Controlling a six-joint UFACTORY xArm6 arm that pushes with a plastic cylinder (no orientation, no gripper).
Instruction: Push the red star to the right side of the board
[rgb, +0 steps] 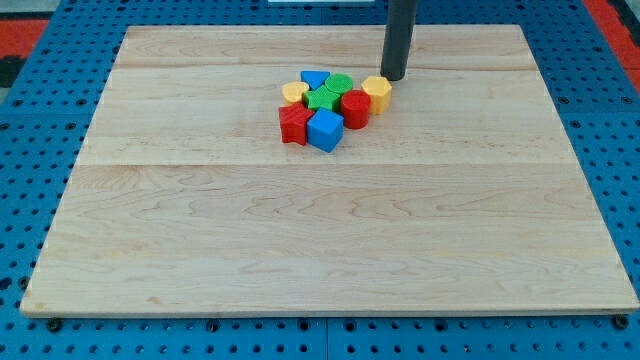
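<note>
The red star (294, 124) lies at the left of a tight cluster of blocks near the board's top middle. A blue cube (325, 130) touches it on its right. Behind them sit a green star (322, 99), a green round block (340, 84), a blue triangular block (314, 79), a yellow heart-shaped block (293, 94), a red cylinder (355, 107) and a yellow hexagon (377, 93). My tip (393, 78) stands just above and to the right of the yellow hexagon, on the cluster's upper right, far side from the red star.
The wooden board (330, 250) lies on a blue pegboard table (40, 100). A red area (30, 30) shows at the view's top left and top right corners.
</note>
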